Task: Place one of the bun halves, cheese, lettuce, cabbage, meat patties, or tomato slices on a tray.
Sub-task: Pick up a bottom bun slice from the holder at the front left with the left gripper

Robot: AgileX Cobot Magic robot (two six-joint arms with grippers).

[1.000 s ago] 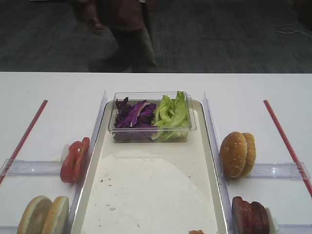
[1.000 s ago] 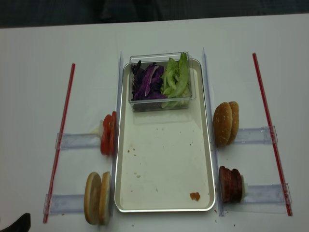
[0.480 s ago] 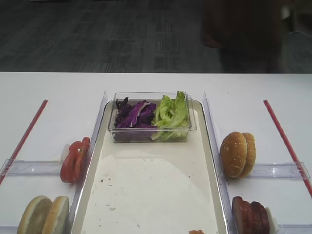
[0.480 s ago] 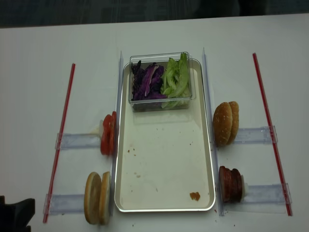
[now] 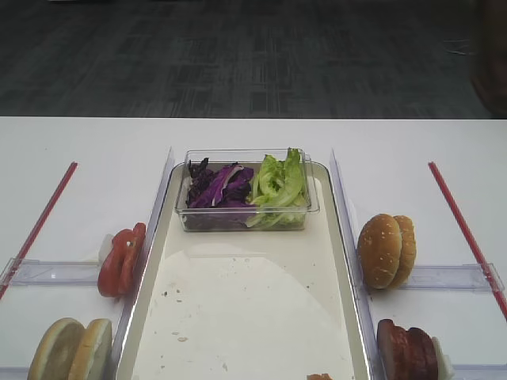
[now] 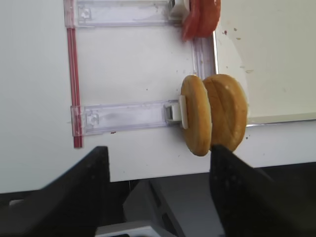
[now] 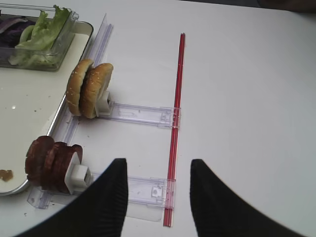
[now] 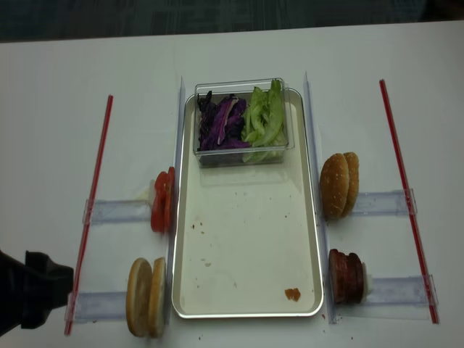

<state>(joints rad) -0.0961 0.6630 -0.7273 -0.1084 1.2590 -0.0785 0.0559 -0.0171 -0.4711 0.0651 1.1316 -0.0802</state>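
The white counter [image 8: 58, 80] is carrying the tray [image 8: 250, 308]; dark carpet is showing beyond. The bun halves [image 8: 147, 296] are standing on edge beside the tray's near-left corner. The left hand [image 6: 158, 163] and right hand [image 7: 158, 170] are both hanging spread, pinching nothing.

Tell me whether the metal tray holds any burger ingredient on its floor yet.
No loose ingredient yet. The shallow rectangular metal tray carries only crumbs and the clear plastic tub of green lettuce and purple cabbage.
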